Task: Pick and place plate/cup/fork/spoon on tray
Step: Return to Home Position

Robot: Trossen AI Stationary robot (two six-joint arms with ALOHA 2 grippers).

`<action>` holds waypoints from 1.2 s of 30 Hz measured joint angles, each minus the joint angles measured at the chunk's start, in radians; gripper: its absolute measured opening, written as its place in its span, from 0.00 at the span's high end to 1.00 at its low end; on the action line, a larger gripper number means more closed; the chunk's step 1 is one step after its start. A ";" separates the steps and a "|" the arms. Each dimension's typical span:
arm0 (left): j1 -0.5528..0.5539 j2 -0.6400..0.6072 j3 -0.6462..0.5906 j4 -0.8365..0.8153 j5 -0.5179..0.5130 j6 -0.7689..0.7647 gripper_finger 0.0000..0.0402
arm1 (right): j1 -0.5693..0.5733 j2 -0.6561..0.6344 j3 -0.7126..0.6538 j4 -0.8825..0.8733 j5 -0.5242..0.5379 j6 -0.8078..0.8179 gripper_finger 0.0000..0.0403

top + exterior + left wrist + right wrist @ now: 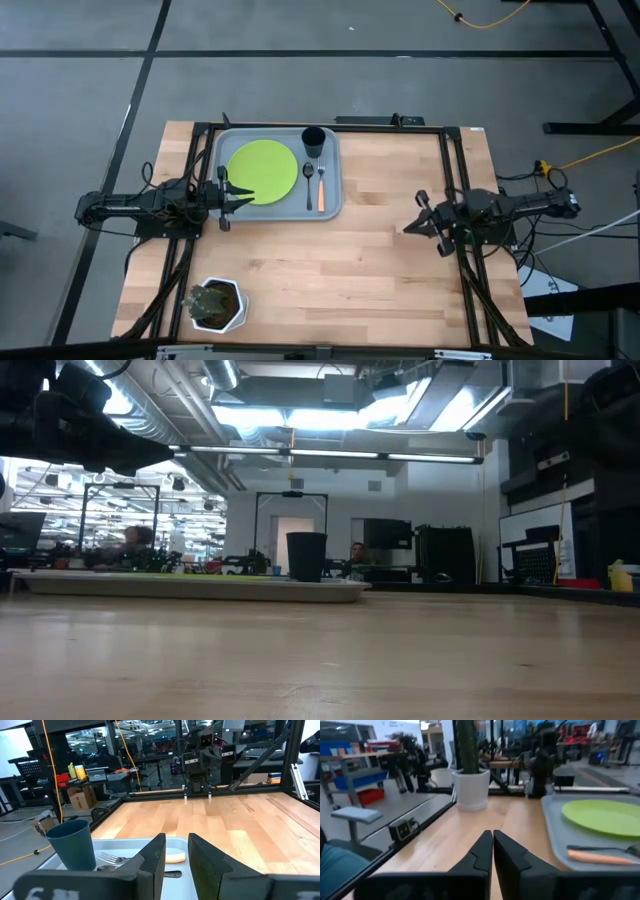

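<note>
High view: the wooden table (380, 250) fills the centre of the frame, and the grey-blue tray (335, 205) sits at its upper left. On the tray lie the lime-green plate (263, 170) at left, the dark cup (313, 140) at upper right, the orange-handled fork (320, 187) and the dark spoon (309, 184). All four pieces seem already placed. The left gripper (240, 192), slightly parted and empty, hangs over the plate's lower left edge; it is best withdrawn level, without brushing the plate. The right gripper (409, 227), closed and empty, waits at centre right.
</note>
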 joint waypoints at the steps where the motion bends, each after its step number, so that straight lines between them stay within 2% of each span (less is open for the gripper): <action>1: 0.000 0.000 0.000 0.000 0.000 0.000 0.81 | 0.000 -0.012 0.000 -0.001 0.010 0.000 0.95; 8: 0.000 0.000 0.000 0.000 0.000 0.000 0.81 | 0.000 -0.066 0.000 -0.013 0.076 0.064 0.95; 13: 0.000 0.000 0.000 0.000 0.000 0.000 0.81 | 0.000 -0.072 0.000 -0.012 0.080 0.037 0.95; 18: 0.000 0.000 0.000 0.000 0.000 0.000 0.81 | 0.000 -0.072 0.000 -0.017 0.185 0.040 0.95; 36: 0.000 0.000 0.000 0.000 0.000 0.000 0.81 | 0.000 -0.033 0.000 -0.028 0.151 0.022 0.95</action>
